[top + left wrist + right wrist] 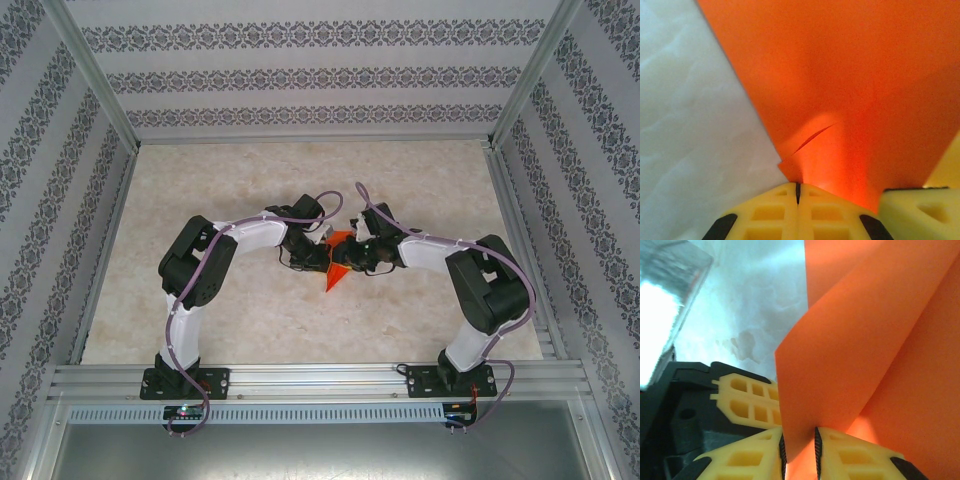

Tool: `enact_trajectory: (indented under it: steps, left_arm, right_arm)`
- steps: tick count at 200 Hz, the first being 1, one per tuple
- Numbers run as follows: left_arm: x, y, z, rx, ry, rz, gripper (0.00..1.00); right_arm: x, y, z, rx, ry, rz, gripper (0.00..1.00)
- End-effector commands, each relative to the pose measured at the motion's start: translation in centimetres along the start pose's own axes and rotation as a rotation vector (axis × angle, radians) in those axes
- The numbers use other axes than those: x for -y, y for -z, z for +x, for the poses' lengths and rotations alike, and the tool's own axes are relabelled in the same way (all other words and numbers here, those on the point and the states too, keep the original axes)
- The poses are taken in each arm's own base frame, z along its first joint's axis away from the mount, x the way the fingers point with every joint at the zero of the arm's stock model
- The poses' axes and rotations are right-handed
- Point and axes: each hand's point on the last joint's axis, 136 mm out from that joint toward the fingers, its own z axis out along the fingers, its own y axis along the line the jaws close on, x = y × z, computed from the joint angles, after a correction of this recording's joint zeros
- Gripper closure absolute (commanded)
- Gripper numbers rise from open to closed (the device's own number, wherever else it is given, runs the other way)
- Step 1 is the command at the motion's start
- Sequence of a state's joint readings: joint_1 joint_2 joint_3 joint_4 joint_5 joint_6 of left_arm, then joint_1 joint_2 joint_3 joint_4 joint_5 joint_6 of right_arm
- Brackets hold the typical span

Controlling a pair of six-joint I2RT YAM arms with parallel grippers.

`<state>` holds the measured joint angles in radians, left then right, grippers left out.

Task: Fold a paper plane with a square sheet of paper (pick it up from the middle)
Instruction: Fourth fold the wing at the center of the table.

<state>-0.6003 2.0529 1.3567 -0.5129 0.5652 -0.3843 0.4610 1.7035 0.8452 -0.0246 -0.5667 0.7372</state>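
The square sheet of paper point(336, 270) is bright orange and folded into a pointed paper plane shape, its tip aimed at the near edge of the table. Both grippers meet over its middle. My left gripper point(798, 186) is shut, pinching a corner of the paper point(850, 75) between its yellow fingers. The jaws of my right gripper point(799, 437) stand slightly apart, and a loose flap of the paper point(865, 340) hangs in the gap without being squeezed. From above, the left gripper point(322, 245) and right gripper point(352, 252) sit almost touching.
The beige marbled table point(250, 180) lies inside an aluminium frame with patterned walls. The left gripper's yellow fingers point(747, 400) sit right beside the right gripper in the right wrist view. A right finger point(915, 210) crowds the left wrist view.
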Motion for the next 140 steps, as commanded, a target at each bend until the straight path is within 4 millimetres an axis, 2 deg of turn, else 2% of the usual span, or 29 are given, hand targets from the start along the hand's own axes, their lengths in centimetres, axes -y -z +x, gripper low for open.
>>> enact_trajectory:
  steps: [1,114,140]
  left_arm:
    - [-2.0,-1.7,-0.2,0.006,-0.005,-0.041,0.96]
    - [-2.1,-1.6,-0.2,0.009,-0.005,-0.040,0.96]
    - [-2.1,-1.7,-0.3,0.010,-0.004,-0.039,0.96]
  right_arm:
    - [-1.2,0.7,-0.8,0.036,0.015,-0.049,0.76]
    - [-0.6,2.2,-1.2,0.078,0.002,-0.041,0.74]
    - [-0.5,2.0,-1.1,0.068,0.001,-0.036,0.78]
